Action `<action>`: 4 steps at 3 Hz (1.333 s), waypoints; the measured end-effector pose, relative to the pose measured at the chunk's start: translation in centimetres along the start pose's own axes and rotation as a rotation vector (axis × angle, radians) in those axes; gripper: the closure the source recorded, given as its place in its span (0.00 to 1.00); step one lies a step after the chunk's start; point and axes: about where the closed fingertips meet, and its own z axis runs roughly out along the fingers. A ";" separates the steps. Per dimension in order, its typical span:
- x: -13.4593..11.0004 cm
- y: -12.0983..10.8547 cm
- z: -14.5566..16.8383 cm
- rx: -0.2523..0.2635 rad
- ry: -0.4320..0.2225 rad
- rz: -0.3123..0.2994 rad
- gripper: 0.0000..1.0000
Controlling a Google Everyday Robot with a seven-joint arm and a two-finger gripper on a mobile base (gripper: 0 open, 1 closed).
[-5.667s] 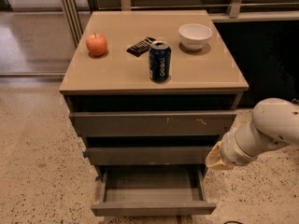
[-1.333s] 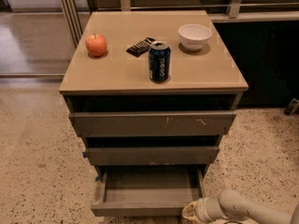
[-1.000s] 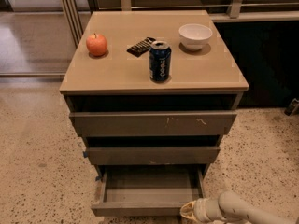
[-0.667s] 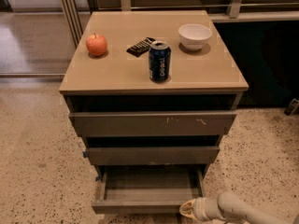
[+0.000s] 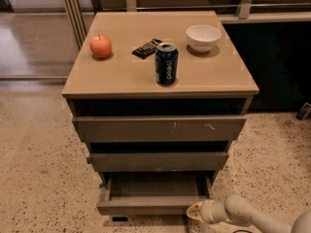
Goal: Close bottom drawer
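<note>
The bottom drawer (image 5: 153, 205) is the narrowest and lowest of three grey-brown drawers in a tan cabinet. It stands pulled out, showing its shallow grey tray inside. My gripper (image 5: 195, 212) is at the bottom of the view, low by the floor, at the right end of the drawer's flat front. The pale arm runs off to the lower right. The mid-width drawer front (image 5: 158, 161) and the widest front with pale scratches (image 5: 160, 128) sit above it.
On the cabinet top (image 5: 121, 74) stand a red apple (image 5: 100, 46), a dark remote control (image 5: 147, 48), a blue soda can (image 5: 166, 64) and a white bowl (image 5: 203, 37). Speckled floor surrounds the cabinet. A dark counter base stands at the right.
The arm dropped from beside the middle drawer to floor level earlier. Over the last second the gripper has crept slightly toward the cabinet against the drawer front, and the drawer looks a little less extended.
</note>
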 end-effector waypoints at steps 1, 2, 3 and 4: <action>0.6 -3.3 0.6 0.037 -0.022 0.048 1.00; 0.7 -6.7 0.9 0.073 -0.054 0.092 1.00; 0.4 -8.6 1.3 0.092 -0.074 0.112 1.00; -0.8 -11.9 3.1 0.085 -0.097 0.119 1.00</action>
